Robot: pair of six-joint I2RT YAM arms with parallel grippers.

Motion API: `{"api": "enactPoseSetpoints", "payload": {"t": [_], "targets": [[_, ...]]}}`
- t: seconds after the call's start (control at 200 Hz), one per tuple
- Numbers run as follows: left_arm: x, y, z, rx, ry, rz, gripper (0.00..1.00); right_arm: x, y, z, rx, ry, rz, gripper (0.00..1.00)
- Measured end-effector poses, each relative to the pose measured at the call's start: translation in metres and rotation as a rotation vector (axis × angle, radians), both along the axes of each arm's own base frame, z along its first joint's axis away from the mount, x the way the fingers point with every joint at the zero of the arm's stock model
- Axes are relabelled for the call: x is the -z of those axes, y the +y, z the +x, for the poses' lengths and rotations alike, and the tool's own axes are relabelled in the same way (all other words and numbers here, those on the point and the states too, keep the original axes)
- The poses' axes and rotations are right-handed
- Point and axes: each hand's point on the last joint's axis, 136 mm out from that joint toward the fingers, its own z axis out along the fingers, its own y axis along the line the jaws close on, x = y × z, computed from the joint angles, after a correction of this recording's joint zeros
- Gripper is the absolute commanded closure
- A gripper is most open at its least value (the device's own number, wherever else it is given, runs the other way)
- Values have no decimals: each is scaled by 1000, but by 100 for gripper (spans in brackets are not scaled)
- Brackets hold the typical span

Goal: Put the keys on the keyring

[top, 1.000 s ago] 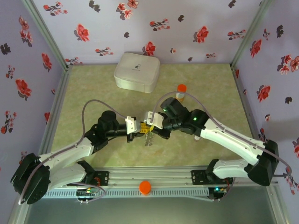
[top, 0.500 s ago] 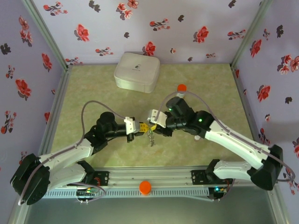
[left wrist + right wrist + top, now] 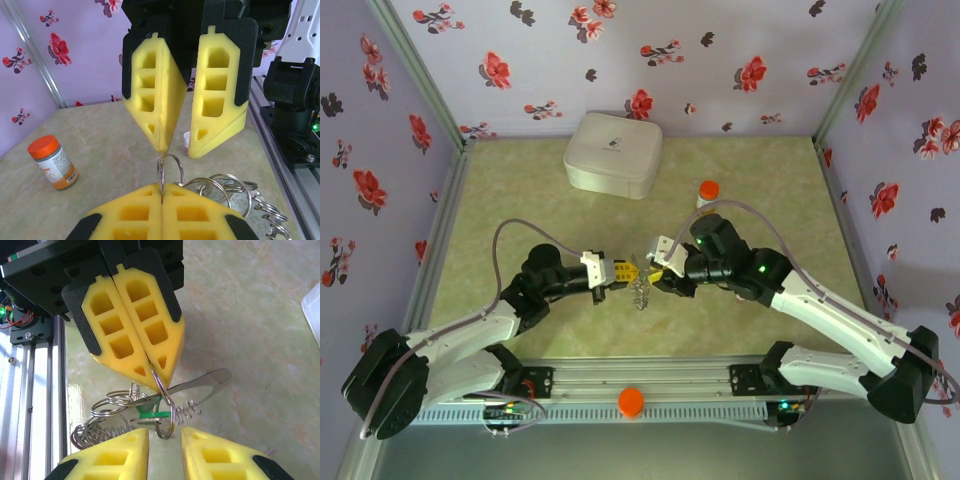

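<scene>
Right gripper (image 3: pixel 165 440) has shifted rightward and released, jaws apart. Left gripper (image 3: pixel 161 195) clenched on keyring (image 3: pixel 639 292), centre of top view; green key (image 3: pixel 150 413) beside it. Threading seems underway; next likely: regrasp key, feed onto ring.

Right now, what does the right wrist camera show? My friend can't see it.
The shut left pincer pinches a metal ring, which reaches down into the gap of the open right pincer. Beside the ring are a green-headed key and a tangle of rings.
</scene>
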Motion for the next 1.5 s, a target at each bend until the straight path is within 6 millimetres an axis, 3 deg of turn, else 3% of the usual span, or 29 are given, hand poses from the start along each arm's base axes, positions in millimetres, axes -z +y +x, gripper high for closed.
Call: {"api": "enactPoseSetpoints", "payload": {"t": [0.135,0.385,0.7,1.125,1.37,1.5], "targets": [[0,0,0,0,0,0,100,2,1,0,4,18,0,86],[3,0,-1,0,8,4,100,8,3,3,14,32,-15,88],[4,1,-1,0,12,8,100,16,4,7,33,62,-29,100],[7,1,-1,0,23,13,100,29,17,17,31,108,-67,100],[5,1,-2,3,15,6,100,19,9,17,56,86,-42,76],[4,1,-1,3,14,2,100,11,-1,8,52,61,-6,70]]}}
